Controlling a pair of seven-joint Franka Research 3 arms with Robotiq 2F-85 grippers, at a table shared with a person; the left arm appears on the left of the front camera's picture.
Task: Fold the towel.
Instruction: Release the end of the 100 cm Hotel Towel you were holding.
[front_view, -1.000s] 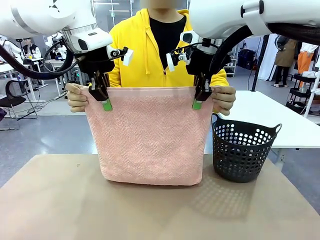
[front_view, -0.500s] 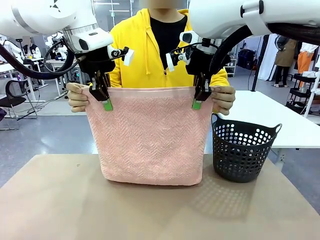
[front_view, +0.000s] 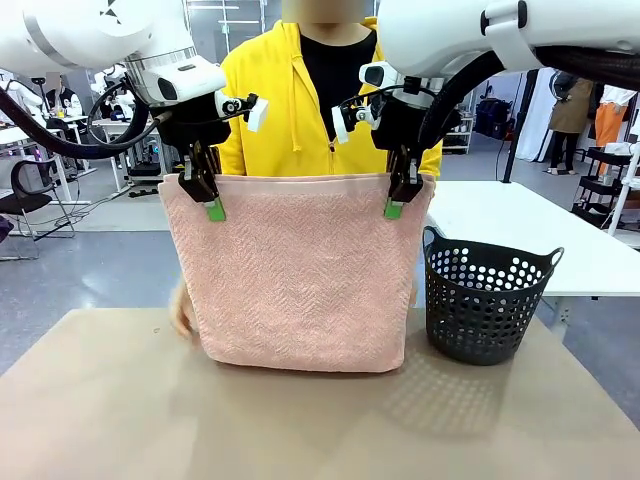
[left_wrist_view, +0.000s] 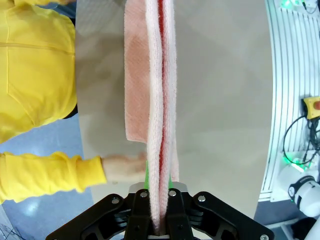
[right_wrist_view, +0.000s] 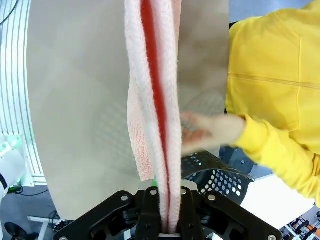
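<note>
Front view: left gripper (front_view: 212, 207) and right gripper (front_view: 395, 207) clamp the towel's (front_view: 300, 275) top edge, basket (front_view: 489, 305) just beside.

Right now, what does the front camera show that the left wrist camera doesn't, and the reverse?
Front view adds the black perforated basket beside the pink terry towel, whose whole face hangs from the left gripper and right gripper. Left wrist view adds the towel's layered top edge end-on, clamped in that gripper. Both share the towel, the tan table and the person's yellow jacket.
</note>
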